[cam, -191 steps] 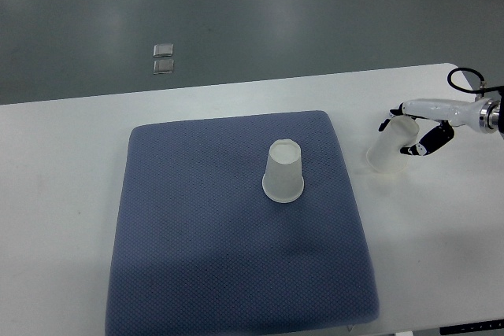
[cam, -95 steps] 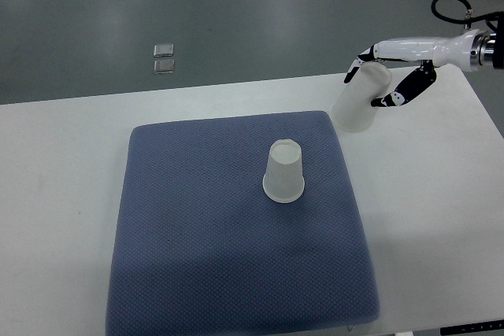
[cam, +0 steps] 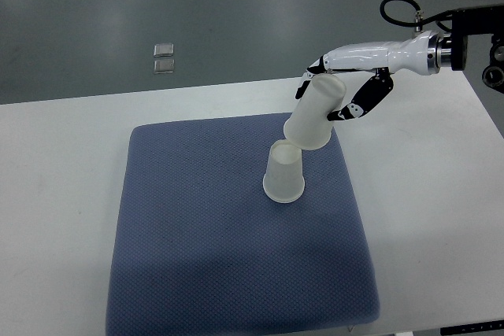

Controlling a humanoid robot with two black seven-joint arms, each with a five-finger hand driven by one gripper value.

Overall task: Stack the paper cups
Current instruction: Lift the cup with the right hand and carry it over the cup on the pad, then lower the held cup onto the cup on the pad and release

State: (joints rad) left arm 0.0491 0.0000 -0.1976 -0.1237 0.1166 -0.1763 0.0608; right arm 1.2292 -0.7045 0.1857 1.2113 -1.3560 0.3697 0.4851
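An upside-down translucent paper cup [cam: 283, 175] stands near the middle of the blue mat [cam: 197, 234]. My right hand [cam: 339, 92] reaches in from the upper right, shut on a second paper cup [cam: 313, 114]. That held cup is tilted, its open mouth pointing down and left, just above the top of the standing cup. Its lower rim overlaps the standing cup's top edge in the view; whether they touch I cannot tell. The left arm does not show.
The mat lies on a white table [cam: 441, 210], whose far edge runs just behind the hand. Two small square floor fittings [cam: 164, 58] show on the grey floor beyond the table.
The right hand lifted the cup from the table at the right of the mat and carried it up and left, until it hangs over the standing cup.
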